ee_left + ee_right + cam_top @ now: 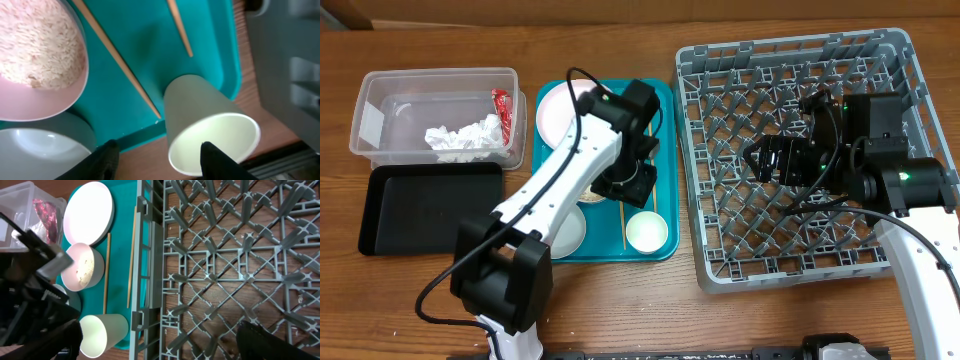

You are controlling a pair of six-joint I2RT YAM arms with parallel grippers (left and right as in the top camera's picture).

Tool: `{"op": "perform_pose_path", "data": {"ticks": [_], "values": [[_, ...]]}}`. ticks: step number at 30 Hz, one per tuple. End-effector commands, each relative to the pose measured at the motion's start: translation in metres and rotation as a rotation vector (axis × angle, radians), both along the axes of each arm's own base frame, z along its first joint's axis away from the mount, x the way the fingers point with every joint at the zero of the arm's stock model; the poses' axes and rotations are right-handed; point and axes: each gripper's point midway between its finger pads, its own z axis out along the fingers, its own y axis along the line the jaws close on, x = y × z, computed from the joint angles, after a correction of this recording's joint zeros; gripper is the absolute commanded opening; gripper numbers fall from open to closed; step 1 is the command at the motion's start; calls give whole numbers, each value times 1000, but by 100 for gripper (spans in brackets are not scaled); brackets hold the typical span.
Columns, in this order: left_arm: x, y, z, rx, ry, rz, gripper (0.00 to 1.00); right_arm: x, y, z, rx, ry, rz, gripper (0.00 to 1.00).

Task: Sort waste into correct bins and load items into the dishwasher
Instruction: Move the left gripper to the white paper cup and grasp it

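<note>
Desk (620, 310) of brown wood carries everything. The grey dish rack (790, 250) fills its right side; the right gripper (765, 160) hovers over the rack, fingers spread wide, grasping nothing. Just left lies the teal tray (607, 247). Far left, the clear tub (380, 90) sits just beside the black tray (425, 205). The teal tray bears the white plate (555, 110), a bowl of rice scraps (35, 50), a pale bowl (35, 150), the cup (210, 130) and two chopsticks (117, 60). The left gripper (160, 160) hangs above the cup, half open and closing. Tissue (460, 137) and the red wrapper (501, 105) lie in the tub.
</note>
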Motion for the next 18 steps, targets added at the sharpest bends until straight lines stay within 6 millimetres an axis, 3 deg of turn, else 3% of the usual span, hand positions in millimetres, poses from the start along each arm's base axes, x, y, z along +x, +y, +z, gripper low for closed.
{"op": "perform_pose_path", "data": {"ticks": [1, 7, 18], "values": [[-10, 3, -14, 43, 17, 0, 54, 5, 0, 12, 8, -36, -2, 100], [-15, -3, -23, 34, 22, -25, 51, 5, 0, 12, 7, -36, -2, 100], [-20, -10, -39, 28, 12, -49, 30, 5, 0, 12, 7, -36, -2, 100]]}}
